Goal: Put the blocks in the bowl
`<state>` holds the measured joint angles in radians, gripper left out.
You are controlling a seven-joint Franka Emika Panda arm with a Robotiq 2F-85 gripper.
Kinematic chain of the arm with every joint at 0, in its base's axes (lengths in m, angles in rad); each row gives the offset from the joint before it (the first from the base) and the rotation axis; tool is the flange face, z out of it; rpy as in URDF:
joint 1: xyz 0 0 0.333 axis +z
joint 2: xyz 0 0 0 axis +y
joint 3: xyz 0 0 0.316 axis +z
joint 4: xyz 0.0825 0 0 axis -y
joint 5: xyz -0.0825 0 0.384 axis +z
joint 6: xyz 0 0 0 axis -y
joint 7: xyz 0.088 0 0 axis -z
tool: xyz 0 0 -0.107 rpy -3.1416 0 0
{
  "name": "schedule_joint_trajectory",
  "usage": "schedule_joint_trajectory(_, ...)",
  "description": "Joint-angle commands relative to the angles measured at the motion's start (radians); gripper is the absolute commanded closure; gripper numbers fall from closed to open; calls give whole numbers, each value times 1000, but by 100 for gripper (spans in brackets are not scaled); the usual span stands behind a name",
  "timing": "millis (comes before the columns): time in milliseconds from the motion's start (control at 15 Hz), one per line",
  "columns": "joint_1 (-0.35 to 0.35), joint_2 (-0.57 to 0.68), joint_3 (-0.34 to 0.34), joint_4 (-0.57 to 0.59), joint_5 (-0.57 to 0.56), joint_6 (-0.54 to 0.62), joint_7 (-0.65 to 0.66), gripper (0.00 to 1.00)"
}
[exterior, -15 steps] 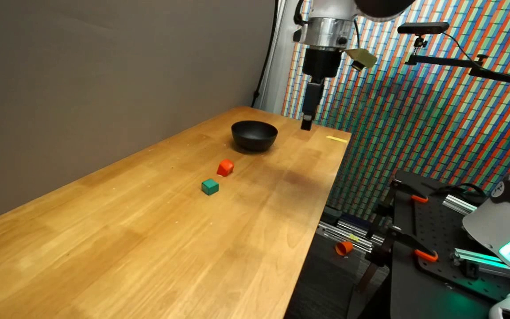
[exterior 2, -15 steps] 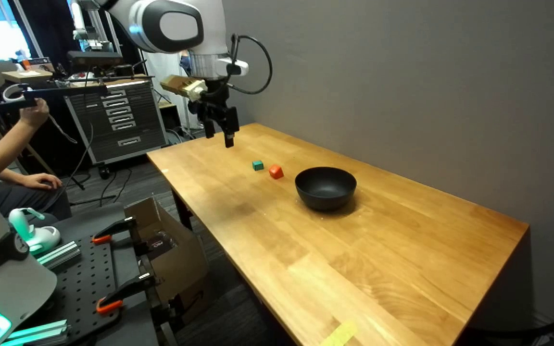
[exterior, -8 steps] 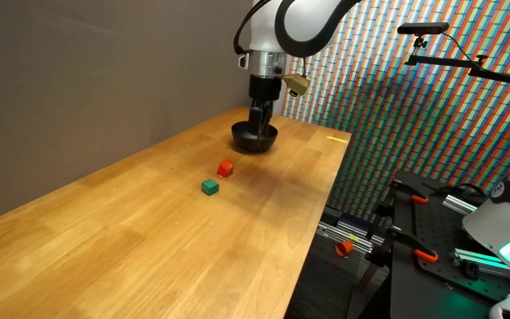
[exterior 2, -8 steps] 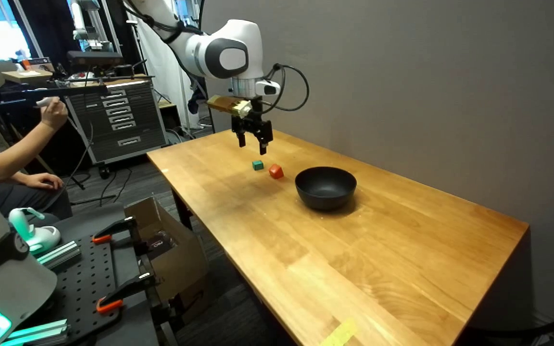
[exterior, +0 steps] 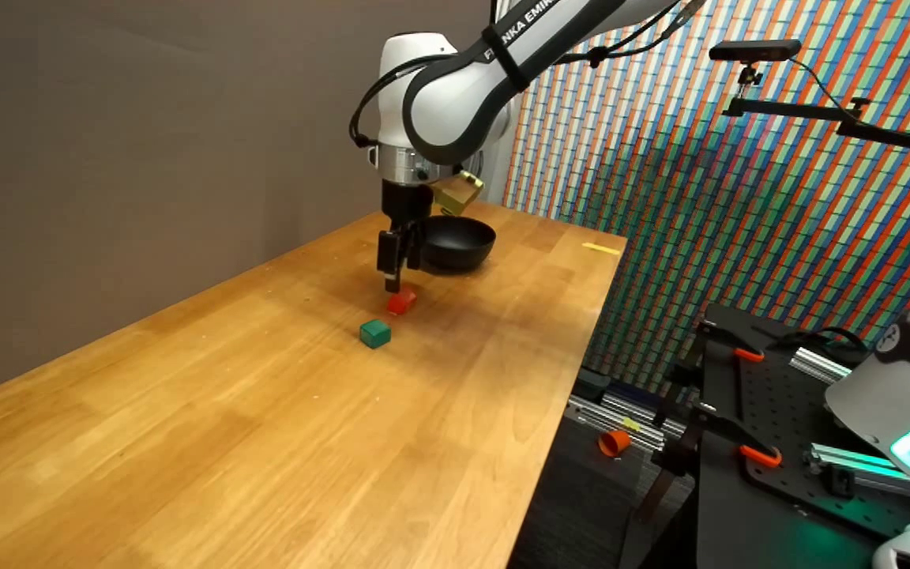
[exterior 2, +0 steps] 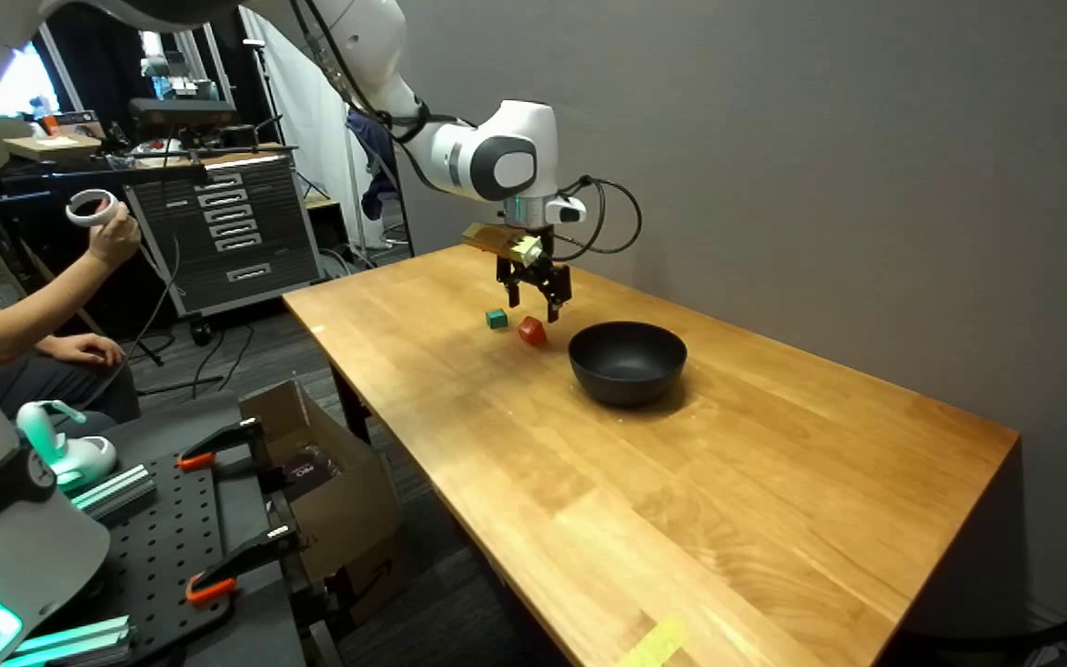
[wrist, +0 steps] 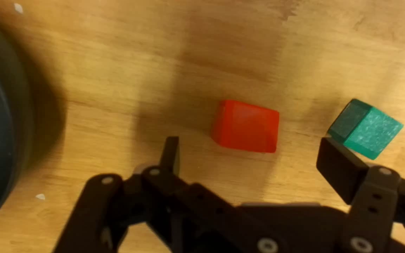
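Note:
The red block [exterior: 402, 302] and the green block [exterior: 374, 333] lie apart on the wooden table, close to each other. They also show in an exterior view, red [exterior 2: 532, 332] and green [exterior 2: 495, 319]. The black bowl [exterior 2: 626, 389] stands upright near the red block; its wall [wrist: 21, 116] fills the left edge of the wrist view. My gripper [exterior 2: 533, 312] is low above the blocks, fingers apart and empty. In the wrist view the red block [wrist: 250, 127] lies ahead of the gap between the fingertips [wrist: 253, 160]. The right finger overlaps a corner of the green block [wrist: 374, 133].
The table [exterior: 265, 442] runs along a grey wall [exterior 2: 774, 185]. Yellow tape [exterior 2: 659, 641] marks the table near one end. The robot base [exterior: 905, 395] stands on a separate black stand beside the table. A seated person [exterior 2: 24, 306] holds a white controller.
My gripper has come down and across the table, from beyond the blocks' side to low over them, open throughout. The blocks and bowl have not moved.

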<state>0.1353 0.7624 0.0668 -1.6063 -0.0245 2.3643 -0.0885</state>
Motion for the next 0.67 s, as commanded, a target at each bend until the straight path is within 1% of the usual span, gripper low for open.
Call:
schedule_joint_trajectory(0,-6,116,1,174,-1,-74,18,0)
schedule_joint_trajectory(133,-7,142,-3,210,0,-113,30,0)
schedule_joint_trajectory(200,-12,146,1,221,4,-153,26,0)
schedule_joint_trajectory(400,-11,141,-6,225,2,-213,46,0)
schedule_joint_trajectory(467,-12,136,-7,220,4,-221,53,25)
schedule_joint_trajectory(533,-13,135,-7,222,3,-226,54,26)
schedule_joint_trajectory(600,-14,131,-5,216,5,-216,55,32)
